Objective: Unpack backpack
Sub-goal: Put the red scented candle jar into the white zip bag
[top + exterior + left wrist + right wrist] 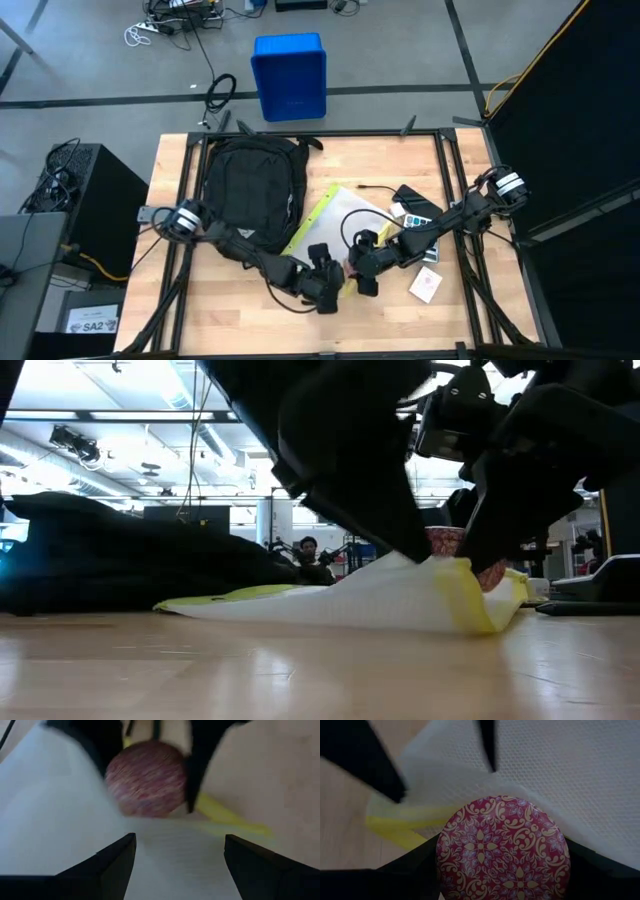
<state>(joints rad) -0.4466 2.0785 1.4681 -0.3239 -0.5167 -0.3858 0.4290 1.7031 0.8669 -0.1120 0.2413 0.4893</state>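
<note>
The black backpack (250, 190) lies flat on the table's far left part. Beside it lies a white mesh pouch (335, 220) with a yellow edge. Over the pouch's near corner my right gripper (502, 855) is shut on a round red tin (502, 845) with a gold flower pattern. The tin also shows in the left wrist view (147, 777) and the low view (447, 540). My left gripper (180, 865) stands open just near of the tin, over the white pouch (60, 820), with nothing between its fingers. From above, the two grippers (325, 288) (362, 272) stand close together. My right gripper pinches the tin's round side (445, 857) between its two fingers, one on either side, slanting down from the table's right. The patterned round face points up toward the wrist. The tin sits low over the pouch's yellow-edged corner (395, 827); I cannot tell whether it rests on it. My left gripper hangs close over the pouch; I cannot tell whether its fingertips touch it.
A patterned card box (425, 285) lies near my right arm. Dark flat devices (415, 205) and a black cable (365, 225) lie right of the pouch. A blue plastic bin (290, 75) stands on the floor beyond the far edge. Bare wood lies along the near edge.
</note>
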